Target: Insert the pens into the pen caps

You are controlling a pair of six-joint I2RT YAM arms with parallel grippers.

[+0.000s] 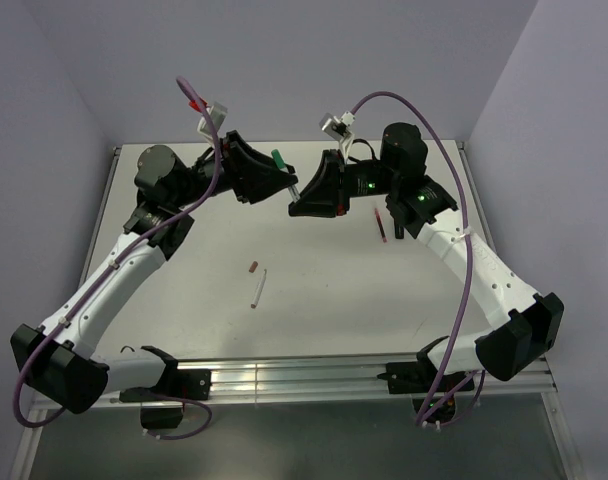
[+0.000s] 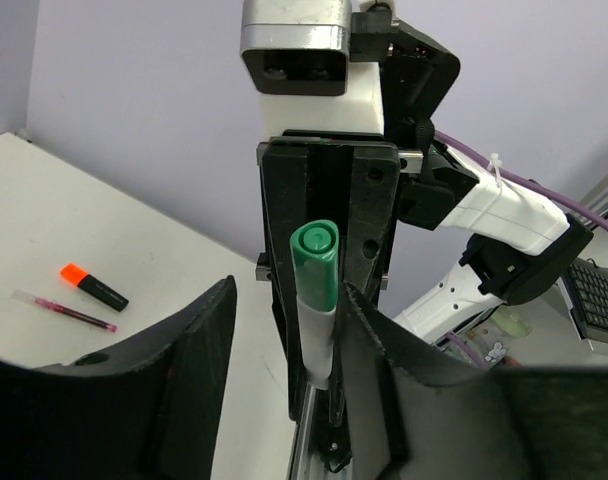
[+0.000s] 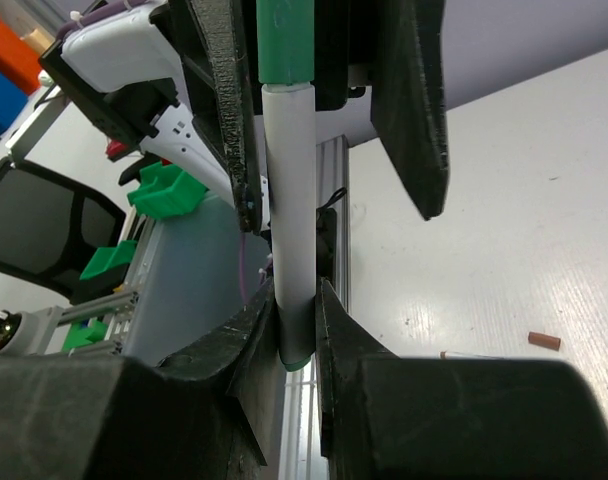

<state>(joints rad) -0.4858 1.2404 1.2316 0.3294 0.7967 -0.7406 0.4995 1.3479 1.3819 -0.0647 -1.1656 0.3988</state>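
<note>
1. The pale grey worktop (image 1: 314, 320) fills my overhead view, with lilac walls around it and a metal rail along its near edge.
2. The left arm (image 1: 114, 280) and the right arm (image 1: 474, 270), both white and black, reach inward and meet above the far half of the worktop.
3. The left hand (image 2: 289, 290) has its black fingers apart. The gap is wider than the pen standing in it, with free space on one side. I cannot tell whether the other finger touches the pen.
4. The right hand (image 3: 296, 300) faces the left one and is clamped on the lower end of the thin white plastic pen (image 3: 289, 200), with a finger pressed against each side.
5. That pen hangs in the air between the two hands, off the worktop. Its far end runs into the left hand's gap.
6. A short, thick black marker with an orange tip (image 2: 94, 287) lies on the worktop near the right arm.
7. A thin dark red pen (image 1: 381, 225) lies just beside the marker.
8. A second thin white pen (image 1: 259, 288) lies loose near the middle of the worktop.
9. The stubby green plastic cap (image 2: 314, 255) sits on the held pen's far end, between the left hand's fingers.
10. A tiny brownish-red cap (image 1: 252, 267) lies just beside the loose white pen's far end, not on it.
</note>
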